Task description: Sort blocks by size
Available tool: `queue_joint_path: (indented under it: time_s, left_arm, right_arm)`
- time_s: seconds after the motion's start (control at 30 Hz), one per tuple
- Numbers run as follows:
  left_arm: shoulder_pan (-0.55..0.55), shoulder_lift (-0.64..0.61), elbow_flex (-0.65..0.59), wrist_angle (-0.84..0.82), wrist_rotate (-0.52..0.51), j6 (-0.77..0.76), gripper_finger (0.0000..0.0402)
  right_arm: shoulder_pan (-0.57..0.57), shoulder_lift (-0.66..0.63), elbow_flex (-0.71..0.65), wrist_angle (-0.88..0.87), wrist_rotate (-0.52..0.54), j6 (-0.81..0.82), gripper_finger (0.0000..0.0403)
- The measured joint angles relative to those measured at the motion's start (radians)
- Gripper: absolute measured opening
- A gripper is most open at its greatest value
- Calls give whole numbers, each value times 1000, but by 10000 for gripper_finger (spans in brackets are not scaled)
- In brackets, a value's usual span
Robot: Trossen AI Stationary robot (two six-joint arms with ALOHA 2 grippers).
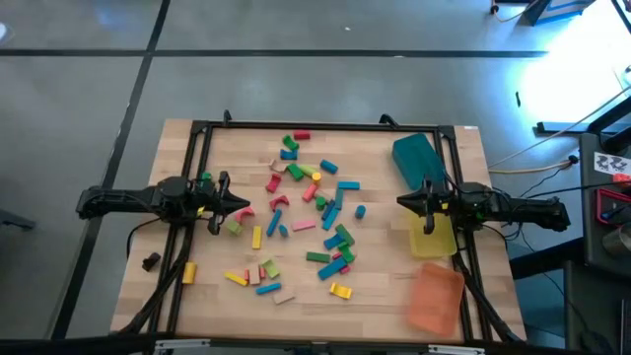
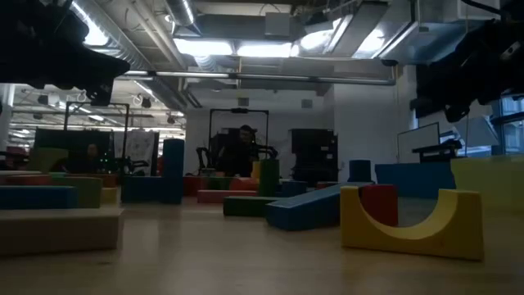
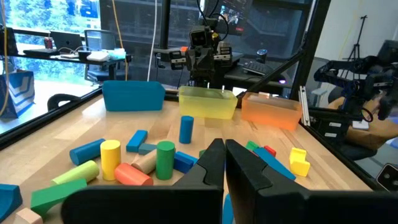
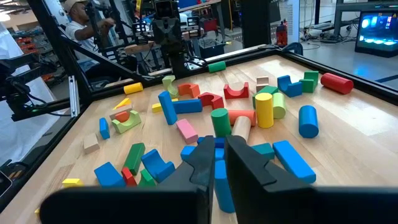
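Note:
Many small wooden blocks (image 1: 306, 217), red, pink, green, blue, yellow and plain wood, lie scattered on the table's middle. They also show in the left wrist view (image 3: 143, 158) and the right wrist view (image 4: 236, 118). A yellow arch block (image 2: 409, 221) lies on the table close to the low camera. My left gripper (image 1: 242, 207) hovers shut and empty at the left edge of the scatter (image 3: 225, 163). My right gripper (image 1: 402, 202) hovers shut and empty at the scatter's right edge (image 4: 220, 158). Both point toward the table's middle.
A teal tray (image 1: 414, 158), a yellow tray (image 1: 434, 239) and an orange tray (image 1: 436, 298) stand along the table's right side. A small dark lump (image 1: 150, 261) lies at the left edge. A black frame (image 1: 325, 126) runs round the table. A person (image 4: 78, 25) is beyond the table.

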Motion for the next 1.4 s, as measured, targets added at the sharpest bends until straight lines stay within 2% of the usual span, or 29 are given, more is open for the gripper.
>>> queue_joint_path:
  time_s: [0.73,0.87,1.17,1.27,1.4]
  left_arm:
    - [0,0,0,0,0,4,0]
    - [0,0,0,0,0,7,0]
    - [0,0,0,0,0,7,0]
    - [0,0,0,0,0,7,0]
    - [0,0,0,0,0,7,0]
  right_arm:
    - [0,0,-4,61,6,-11,43]
    - [0,0,-3,99,-24,-11,80]
    - [0,15,-2,207,42,27,217]
    - [0,45,8,216,41,26,243]
    - [0,121,50,215,36,25,256]
